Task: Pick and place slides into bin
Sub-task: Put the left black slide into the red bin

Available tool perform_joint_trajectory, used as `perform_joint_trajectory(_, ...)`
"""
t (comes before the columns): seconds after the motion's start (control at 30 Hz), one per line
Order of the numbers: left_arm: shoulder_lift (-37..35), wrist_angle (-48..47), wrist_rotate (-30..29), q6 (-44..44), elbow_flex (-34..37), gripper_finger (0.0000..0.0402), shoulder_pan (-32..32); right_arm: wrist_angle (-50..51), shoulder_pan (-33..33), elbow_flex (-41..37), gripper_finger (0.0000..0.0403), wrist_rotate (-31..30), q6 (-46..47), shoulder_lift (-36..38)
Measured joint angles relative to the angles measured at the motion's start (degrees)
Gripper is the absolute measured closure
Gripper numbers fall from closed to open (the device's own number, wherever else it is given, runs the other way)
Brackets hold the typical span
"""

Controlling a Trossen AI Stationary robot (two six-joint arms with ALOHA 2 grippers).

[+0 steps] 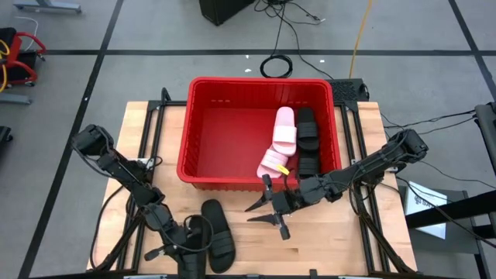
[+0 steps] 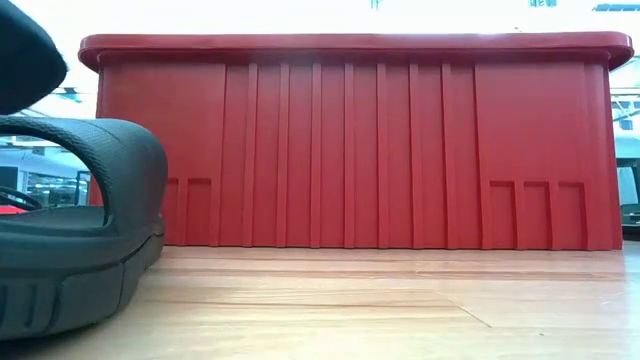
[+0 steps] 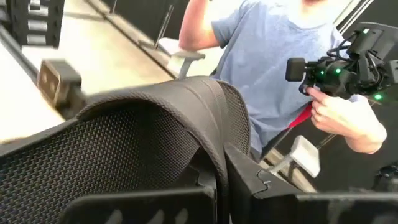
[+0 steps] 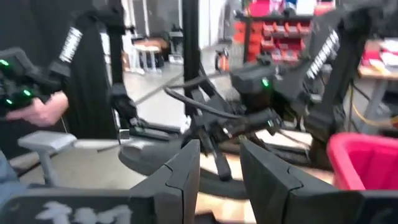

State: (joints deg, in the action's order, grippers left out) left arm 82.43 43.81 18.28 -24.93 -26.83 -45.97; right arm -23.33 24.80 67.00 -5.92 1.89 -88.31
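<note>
The red bin stands at the table's far middle. Two pale pink slides and black slides lie along its right side. A black slide lies flat on its sole on the table near the front edge; it also shows in the low view. My left gripper is beside it, shut on a second black slide. My right gripper hangs open and empty in front of the bin's near wall. My left gripper pinches the second black slide by the edge of its ribbed strap between its two fingers. The strap arches up over the fingers. I cannot tell whether the slide is clear of the table.
The bin's near wall rises high above the tabletop. Bare wood lies between the bin and the table's front edge. A person in a blue shirt holding a controller sits beyond the table's near side.
</note>
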Motion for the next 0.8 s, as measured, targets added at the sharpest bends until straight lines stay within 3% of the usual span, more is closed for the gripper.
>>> perform_joint_trajectory(0.2,-0.02,-0.39,0.78,6.52,-3.68,0.0376,1.95,-5.24,3.25,0.00,0.0298,0.17,-5.56,0.00)
perform_joint_trajectory(0.4,-0.08,-2.43,6.80,14.19,-9.99,0.0387,5.87,-6.00,4.76,0.00,0.0298,0.01,-8.62,0.00)
perform_joint_trajectory(0.57,-1.64,-18.60,9.81,21.39,-17.22,0.0396,10.00,-6.90,5.00,0.00,0.0298,-0.02,-9.35,0.00)
perform_joint_trajectory(0.7,-3.84,-34.49,9.75,27.78,-23.40,0.0385,13.62,-7.91,5.81,-0.02,0.0298,-0.66,-15.09,1.31)
perform_joint_trajectory(0.8,-6.30,-44.71,9.75,31.42,-27.80,0.0380,16.19,-7.69,7.28,-0.02,0.0298,-5.31,-19.67,3.19)
